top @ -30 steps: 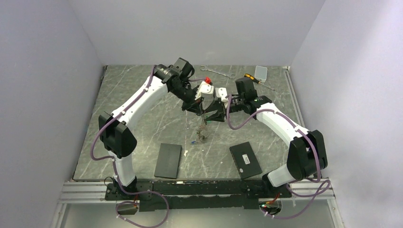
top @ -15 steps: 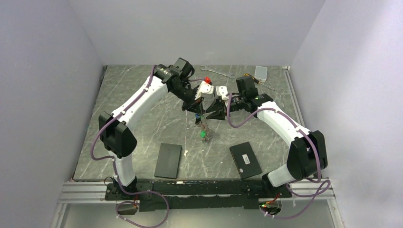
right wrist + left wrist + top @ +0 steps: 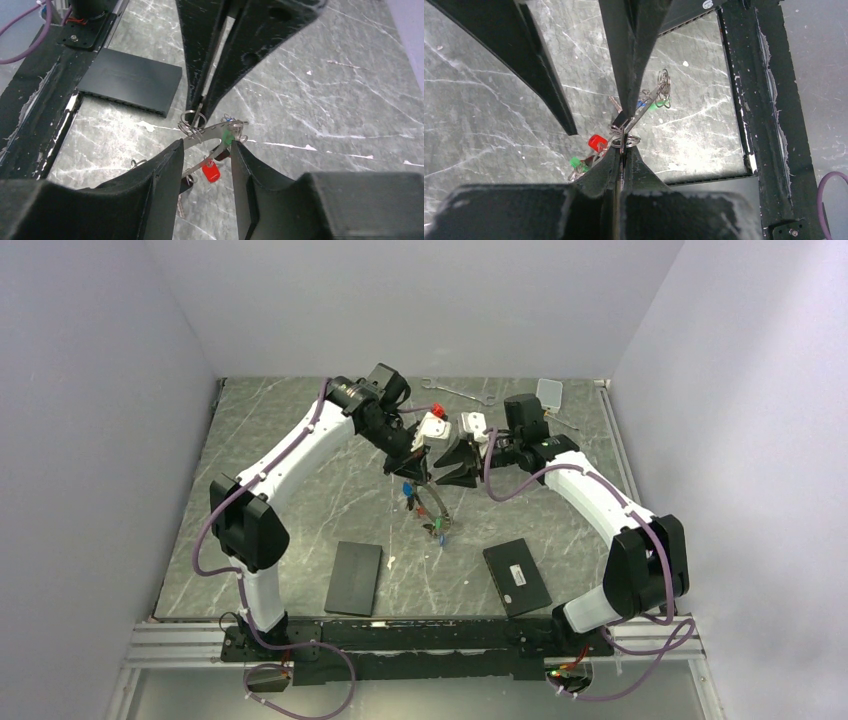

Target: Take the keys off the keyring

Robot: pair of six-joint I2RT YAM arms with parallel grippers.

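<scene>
Closest to us, two black boxes (image 3: pixel 354 577) lie on the desk (image 3: pixel 300 470). Past them the keys (image 3: pixel 432 528) dangle from the keyring (image 3: pixel 210 131) mid-desk, our left pincer (image 3: pixel 621 150) clenched on it. Our right pincer (image 3: pixel 206 145) is part open, a finger either side, not gripping.

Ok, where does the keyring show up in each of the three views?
Top external: keyring hangs near the picture's centre.
Left wrist: keyring at centre, pinched in the left hand.
Right wrist: keyring at centre, between the right hand's open fingers.
Shared landmark: the black base rail.
</scene>
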